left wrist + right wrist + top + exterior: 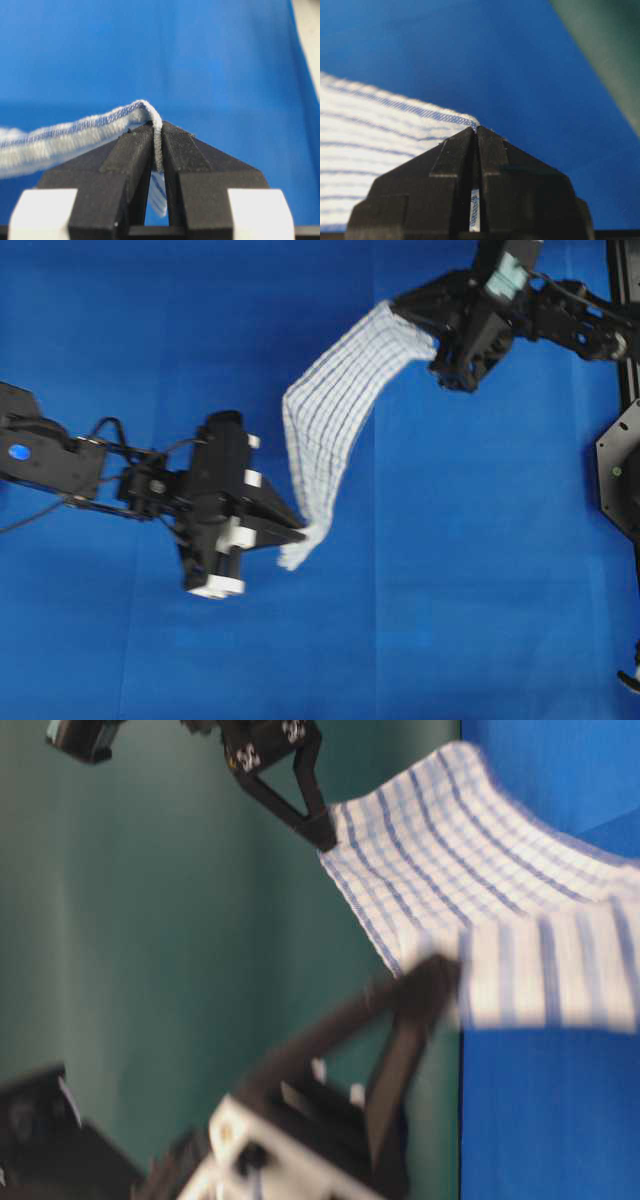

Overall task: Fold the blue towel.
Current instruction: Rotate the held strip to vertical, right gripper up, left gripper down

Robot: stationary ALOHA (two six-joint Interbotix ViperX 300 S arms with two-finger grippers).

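The left gripper (297, 533) sits at the left of the overhead view, its black fingers pointing right and slightly down, jaws pressed together on one corner of the blue towel (335, 405). A short bunched tail of cloth spills just past and below the fingertips. Seen from the left wrist, the hem of the towel (75, 132) comes in from the left, bends over the tips of the left gripper (157, 125) and drops into the narrow slit between the two pads, where a striped scrap shows lower down in the gap.

From that clamped corner the towel rises off the blue table covering (130, 350) and stretches up and to the right as a sagging, slightly twisted band, white with thin dark and pale blue stripes running side by side. None of the band between the two sets of jaws appears to rest on the covering.

Its far corner ends at the right gripper (437, 352), upper right in the overhead view, whose jaws are likewise closed tight on the cloth. In the right wrist view the towel (375, 150) spreads out to the left of the right gripper (475, 128), its hemmed edge running straight into the tips, and a sliver of striped fabric is visible squeezed between the pads
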